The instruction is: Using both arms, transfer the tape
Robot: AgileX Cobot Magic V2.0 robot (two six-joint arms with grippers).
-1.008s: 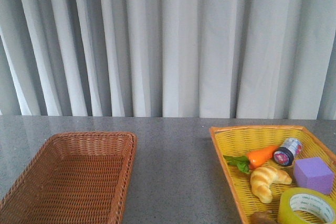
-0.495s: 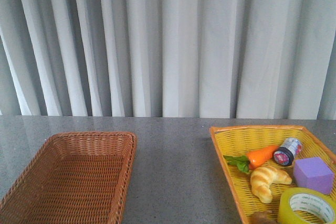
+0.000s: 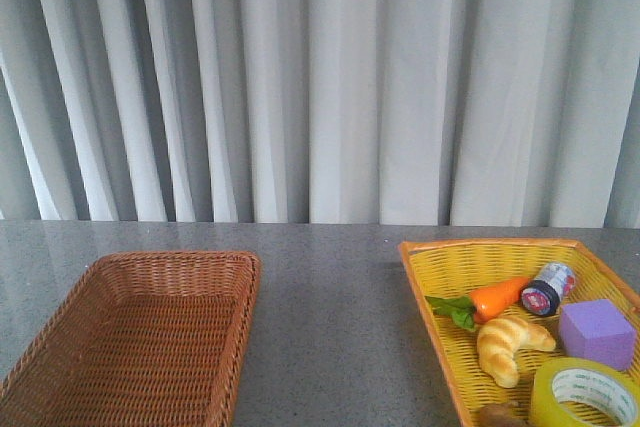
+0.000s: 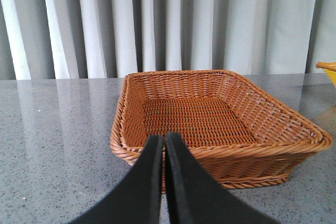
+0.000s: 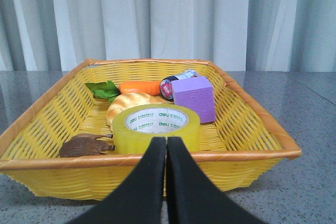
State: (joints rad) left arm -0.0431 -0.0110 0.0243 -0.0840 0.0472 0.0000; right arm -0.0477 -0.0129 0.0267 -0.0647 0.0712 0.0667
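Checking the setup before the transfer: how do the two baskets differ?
The brown basket sits on the left and holds nothing; the yellow basket sits on the right and holds the tape, a carrot, a croissant and a purple block. Both are woven, shallow and rectangular, resting on the grey table.

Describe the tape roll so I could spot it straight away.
Find the yellow basket on the table's right side. The tape lies flat at its near edge, a brown lump beside it and a purple cube behind. It is the only ring: translucent yellow with a white printed core.
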